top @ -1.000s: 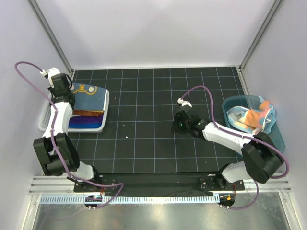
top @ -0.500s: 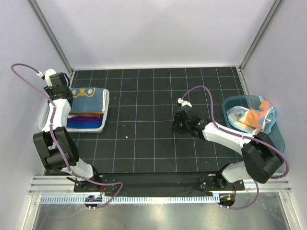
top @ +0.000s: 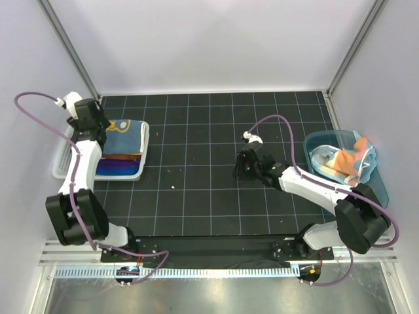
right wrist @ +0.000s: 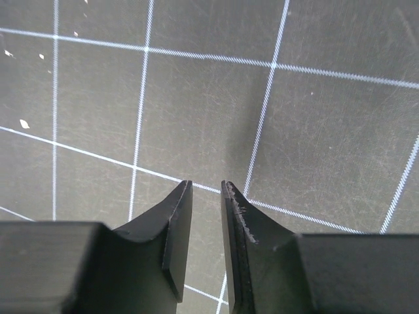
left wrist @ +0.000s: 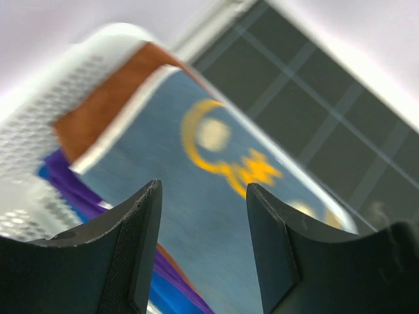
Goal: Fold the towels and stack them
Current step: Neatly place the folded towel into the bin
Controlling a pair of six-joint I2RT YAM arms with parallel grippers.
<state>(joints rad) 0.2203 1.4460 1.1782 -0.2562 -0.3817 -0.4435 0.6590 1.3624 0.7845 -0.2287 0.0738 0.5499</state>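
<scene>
A stack of folded towels lies in the white basket at the far left, topped by a blue towel with a yellow pattern. In the left wrist view that blue towel fills the middle, with rust brown and purple layers at its edge. My left gripper hovers open just above it, at the basket's back corner, holding nothing. My right gripper hangs over the bare mat at centre right. Its jaws stand a narrow gap apart with only mat between them. More crumpled towels lie in the tub.
The teal round tub stands at the right edge against the wall. The black gridded mat stretches between basket and tub, with a few small white specks. Walls close in on three sides.
My left gripper has opened and let go of the blue towel, which now lies on the stack. The right jaws have parted slightly; that arm has barely moved.
</scene>
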